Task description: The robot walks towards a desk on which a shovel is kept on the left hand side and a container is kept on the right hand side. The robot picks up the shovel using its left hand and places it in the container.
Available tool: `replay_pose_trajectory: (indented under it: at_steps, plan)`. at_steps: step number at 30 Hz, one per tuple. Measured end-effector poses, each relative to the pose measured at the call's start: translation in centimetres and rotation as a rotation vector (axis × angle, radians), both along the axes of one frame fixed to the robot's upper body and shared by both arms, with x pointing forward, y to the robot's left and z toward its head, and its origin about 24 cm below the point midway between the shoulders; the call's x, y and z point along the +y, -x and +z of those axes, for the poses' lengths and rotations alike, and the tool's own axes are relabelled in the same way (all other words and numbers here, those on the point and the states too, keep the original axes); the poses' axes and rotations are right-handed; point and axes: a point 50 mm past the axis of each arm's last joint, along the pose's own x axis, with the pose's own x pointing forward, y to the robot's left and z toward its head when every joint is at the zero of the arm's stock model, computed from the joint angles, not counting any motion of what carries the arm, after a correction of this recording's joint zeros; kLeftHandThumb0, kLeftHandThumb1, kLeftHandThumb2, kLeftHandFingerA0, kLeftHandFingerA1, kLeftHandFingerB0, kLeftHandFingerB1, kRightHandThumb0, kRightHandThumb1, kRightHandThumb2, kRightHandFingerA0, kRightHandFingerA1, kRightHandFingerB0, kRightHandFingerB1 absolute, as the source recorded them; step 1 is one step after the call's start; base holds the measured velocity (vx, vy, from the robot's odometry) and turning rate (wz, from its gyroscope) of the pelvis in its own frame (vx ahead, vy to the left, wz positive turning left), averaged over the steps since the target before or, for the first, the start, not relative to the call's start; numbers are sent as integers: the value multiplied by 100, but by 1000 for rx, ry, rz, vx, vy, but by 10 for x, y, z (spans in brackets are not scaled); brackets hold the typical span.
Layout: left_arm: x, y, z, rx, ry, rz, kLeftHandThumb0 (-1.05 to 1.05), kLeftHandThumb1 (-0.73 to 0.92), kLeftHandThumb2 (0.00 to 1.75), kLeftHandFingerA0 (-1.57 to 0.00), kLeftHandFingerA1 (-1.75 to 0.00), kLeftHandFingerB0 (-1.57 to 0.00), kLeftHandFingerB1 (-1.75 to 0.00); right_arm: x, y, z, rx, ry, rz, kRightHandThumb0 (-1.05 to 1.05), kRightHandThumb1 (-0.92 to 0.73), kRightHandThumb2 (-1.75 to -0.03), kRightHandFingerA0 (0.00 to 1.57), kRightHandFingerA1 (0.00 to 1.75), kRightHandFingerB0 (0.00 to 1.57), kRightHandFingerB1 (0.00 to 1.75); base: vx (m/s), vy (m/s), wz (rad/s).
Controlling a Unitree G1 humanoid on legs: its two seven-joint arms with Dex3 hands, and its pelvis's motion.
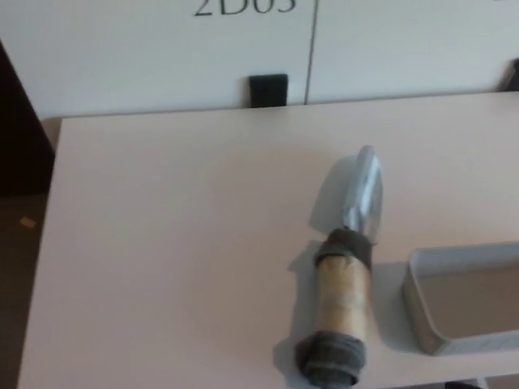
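Only a small black bit of the right robot hand shows at the bottom edge of the head view, so whether the hands are open, closed or holding anything cannot be told. Nearest on the pale pinkish desk top (178, 243) lies the small shovel with its tan wooden handle and silvery metal blade (347, 275), resting flat, nothing gripping it. Its dark grey wrapped butt end (328, 359) sits close to the near edge, right of centre, and the handle runs away from there to a second dark band (347, 247) where the blade begins. The blade (363, 194) points toward the far side, tilted on edge so that it looks narrow, with its shadow falling to the left. Just to the right of the handle, near but apart from it, sits the light grey rectangular container with rounded corners (415, 296), cut off by the right edge of the frame; the part of its inside that shows holds nothing. The desk left of the shovel is bare surface. Off the desk's left edge there is dark brown floor (20, 211). Past the far edge stands a white panelled wall (146, 57) with a vertical seam, dark lettering partly cropped at the top, and a small black rectangular block (268, 90) at the desk line.
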Motion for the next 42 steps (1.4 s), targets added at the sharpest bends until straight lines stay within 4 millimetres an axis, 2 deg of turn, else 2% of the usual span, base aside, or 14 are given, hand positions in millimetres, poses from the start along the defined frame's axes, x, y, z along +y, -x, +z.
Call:
replay_pose_trajectory:
  at_steps: [1, 5, 6, 9, 10, 12, 20, 21, 22, 23, 35, 39, 41, 42]
  plan:
    - [2, 0, 0, 0, -6, 1, -49, 69, 61, -34, -32, -32, -31, 1, 1, -1, 7, -4, -2, -36, -52, -55, 54, 50, 38, 43, 0, 0, 0]
    - [3, -1, 0, 0, -11, -1, -49, 69, 61, -36, -32, -32, -31, 2, 0, -2, 5, -8, -1, -36, -52, -55, 54, 50, 38, 43, -7, 38, 5]
    - [4, -2, 1, -5, -14, 0, -54, 54, 86, -31, -48, -22, -43, 2, 0, -1, 3, -7, -1, -36, -53, -55, 53, 50, 38, 43, 0, 0, 0]
    - [4, -7, 3, -30, -14, -2, -54, 54, 86, -30, -47, -22, -43, 0, 0, -1, 6, -3, -3, -37, -52, -54, 54, 50, 39, 43, -81, -69, 32]
    - [3, -5, 2, -23, -11, 0, -49, 68, 61, -35, -32, -32, -31, 0, 0, -1, 6, -2, -3, -38, -51, -54, 55, 50, 40, 43, -76, -58, 20]
    - [1, -2, 1, -12, -4, 2, -49, 68, 61, -34, -32, -32, -31, -2, 0, 0, 3, 2, -4, -42, -42, -70, 52, 57, 38, 51, -46, 38, -2]
    - [7, -5, 2, -21, -19, 4, -48, 68, 61, -35, -32, -32, -31, 3, -2, -1, 3, -12, 1, -43, -41, -70, 52, 57, 40, 52, -11, 256, -19]
    - [9, -6, 3, -25, -26, 4, -53, 52, 85, -30, -47, -21, -43, 4, -2, -1, 3, -15, 0, -43, -41, -70, 52, 57, 39, 52, 26, 205, -5]
    - [10, -6, 3, -25, -28, 4, -53, 52, 85, -30, -47, -21, -43, 4, -2, -1, 3, -15, -1, -45, -41, -70, 53, 58, 39, 52, 15, 169, 0]
    - [10, -6, 4, -26, -29, 5, -48, 67, 61, -35, -32, -32, -31, 4, -2, -2, 3, -16, -1, -44, -41, -70, 52, 57, 39, 52, -24, 130, -1]
    - [9, -8, 4, -33, -21, 8, -47, 68, 61, -35, -32, -32, -31, 6, -5, -2, 3, -24, 0, -38, -49, -54, 56, 51, 40, 44, -25, -64, 5]
    - [6, -9, 4, -37, -10, 7, -48, 67, 61, -35, -32, -32, -31, 2, -8, 0, -6, -10, -2, -43, -41, -69, 51, 57, 39, 52, -27, -140, 0]
    - [6, -9, 4, -39, -9, 6, -48, 67, 61, -35, -32, -32, -31, 3, -8, 0, -6, -12, -1, -37, -50, -54, 56, 50, 41, 44, 0, 0, 0]
    - [6, -9, 4, -39, -9, 5, -53, 52, 85, -29, -47, -23, -43, 3, -8, 0, -7, -12, -1, -36, -50, -54, 56, 51, 41, 44, 0, 0, 0]
